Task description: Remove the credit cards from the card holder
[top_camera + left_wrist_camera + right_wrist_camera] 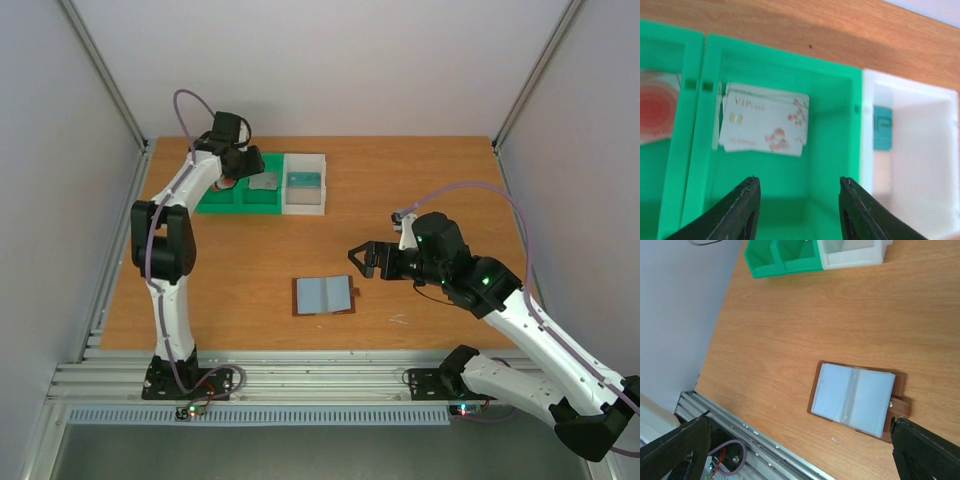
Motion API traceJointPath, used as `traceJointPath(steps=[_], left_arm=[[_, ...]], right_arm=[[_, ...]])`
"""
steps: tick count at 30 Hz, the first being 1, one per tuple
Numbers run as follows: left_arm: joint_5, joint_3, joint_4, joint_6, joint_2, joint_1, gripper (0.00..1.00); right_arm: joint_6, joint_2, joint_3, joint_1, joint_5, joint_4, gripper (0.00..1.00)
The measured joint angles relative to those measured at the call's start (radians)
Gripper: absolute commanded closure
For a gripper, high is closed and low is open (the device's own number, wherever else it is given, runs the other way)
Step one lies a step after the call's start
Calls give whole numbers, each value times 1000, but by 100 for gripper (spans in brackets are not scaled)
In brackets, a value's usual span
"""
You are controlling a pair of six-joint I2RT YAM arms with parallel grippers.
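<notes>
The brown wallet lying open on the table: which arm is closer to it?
Right. Its jaws hover just right of the wallet; the left arm reaches over the green bin, far back.

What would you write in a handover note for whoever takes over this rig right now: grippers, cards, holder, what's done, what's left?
Left gripper: open, empty, above the green bin.
Right gripper: open, empty, just right of the holder.
Cards: whitish cards in one green compartment, reddish card in the next, teal card in the white bin.
Done: holder lies open on the table, no card visible in it.
Left: probably nothing; check the sleeves.
</notes>
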Motion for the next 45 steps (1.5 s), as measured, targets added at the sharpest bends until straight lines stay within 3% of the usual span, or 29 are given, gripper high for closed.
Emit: traceJointPath(steps=[7, 10, 19, 21, 30, 45], left_arm=[[102, -278, -8, -45, -266, -2, 58], [154, -394, -11, -62, -360, -13, 58], [240, -682, 3, -82, -533, -149, 59], [251, -744, 12, -99, -567, -183, 59], [296, -936, 123, -192, -675, -299, 62], [317, -1094, 311, -311, -658, -370, 66]], right_arm=[[-9, 48, 35, 0, 35, -63, 2], [-22, 80, 35, 0, 35, -83, 8], [-61, 128, -26, 0, 6, -68, 50], [-66, 144, -43, 0, -8, -59, 55], [-61, 238, -106, 0, -68, 26, 68], [-53, 444, -179, 0, -104, 153, 76]])
